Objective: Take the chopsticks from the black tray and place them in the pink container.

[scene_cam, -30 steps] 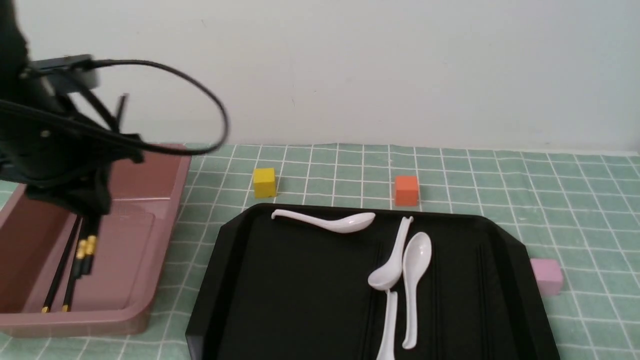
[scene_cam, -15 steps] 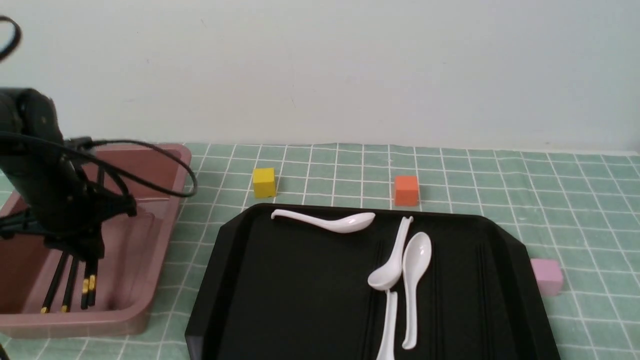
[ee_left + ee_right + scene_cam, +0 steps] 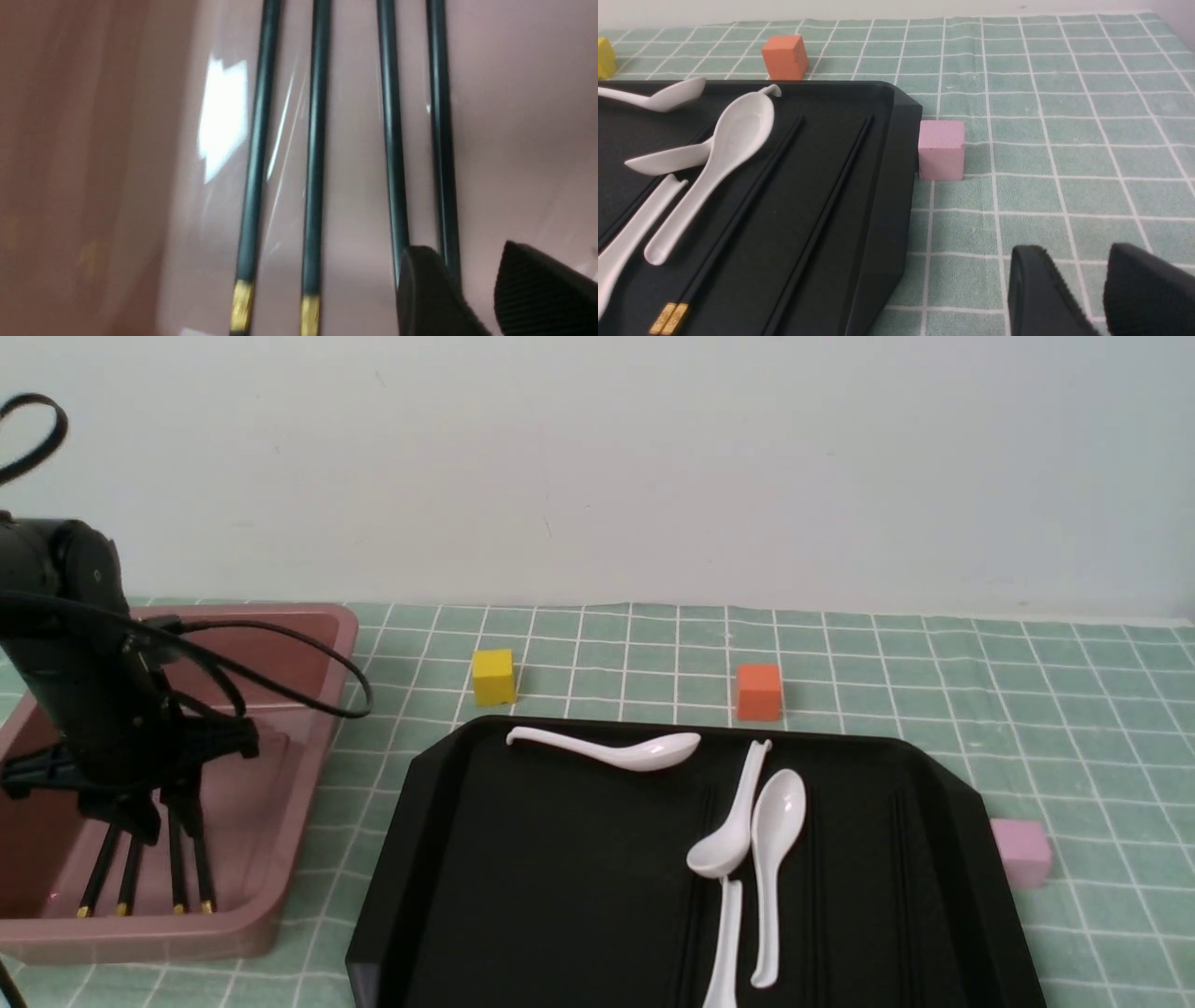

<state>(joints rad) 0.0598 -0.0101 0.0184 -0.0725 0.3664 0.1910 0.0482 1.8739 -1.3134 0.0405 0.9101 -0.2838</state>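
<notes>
The pink container [image 3: 317,709] stands at the left, with my left gripper [image 3: 166,826] low inside it. Several black chopsticks [image 3: 177,877] lie side by side on its floor, gold tips toward the front wall. In the left wrist view the left gripper [image 3: 472,254] is open and holds nothing. Two of the chopsticks [image 3: 315,140] run free and two pass under one finger [image 3: 425,289]. The black tray [image 3: 560,877] fills the middle. A pair of chopsticks [image 3: 738,224] lies in it. My right gripper [image 3: 1078,254] hangs open over the cloth beside the tray [image 3: 887,186].
Four white soup spoons [image 3: 607,749] [image 3: 738,821] [image 3: 770,868] lie in the tray. A yellow cube [image 3: 493,676] and an orange cube [image 3: 758,691] sit behind it. A small pale pink cube [image 3: 1022,851] touches its right edge. The left arm's cable loops over the container.
The left gripper came down into the pink container and let go of two chopsticks. They now lie flat beside the two that were there before.
</notes>
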